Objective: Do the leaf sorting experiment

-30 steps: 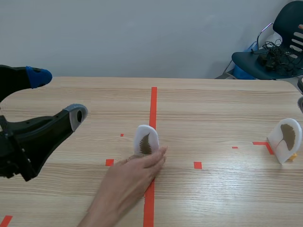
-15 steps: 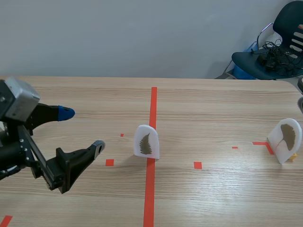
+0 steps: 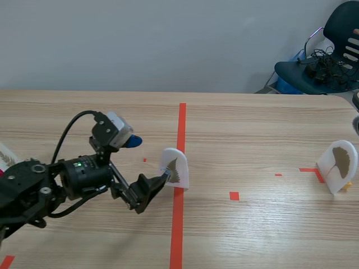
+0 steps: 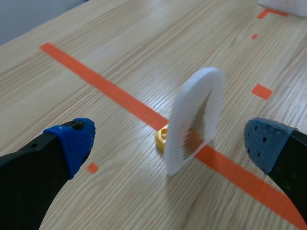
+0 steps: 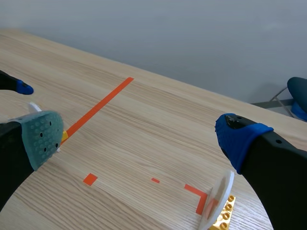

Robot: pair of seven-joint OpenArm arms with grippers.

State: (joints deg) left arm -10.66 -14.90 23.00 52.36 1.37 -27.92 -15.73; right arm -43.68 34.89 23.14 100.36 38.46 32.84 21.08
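Observation:
A white arched card with a fern leaf [image 3: 173,167] stands upright on the long tape line in the middle of the table. In the left wrist view the card [image 4: 196,115] has a small yellow brick [image 4: 162,138] behind it. My left gripper [image 3: 147,166] [image 4: 169,141] is open, with the card between and just ahead of its blue-padded fingertips [image 4: 73,140], not touching it. A second white card with a broad leaf [image 3: 340,165] [image 5: 218,195] stands far right with a yellow brick [image 5: 223,218] behind it. My right gripper [image 5: 139,136] hangs open above the table, holding nothing.
A pale card with a leaf print [image 3: 5,156] peeks in at the table's left edge behind the left arm. A dark chair with tangled cables [image 3: 328,61] stands beyond the far right corner. Bare wood lies between the two standing cards.
A person's hand that held the fern card has withdrawn. My left arm has swung right and lowered, bringing its open fingers up around the card. The card has stayed in place.

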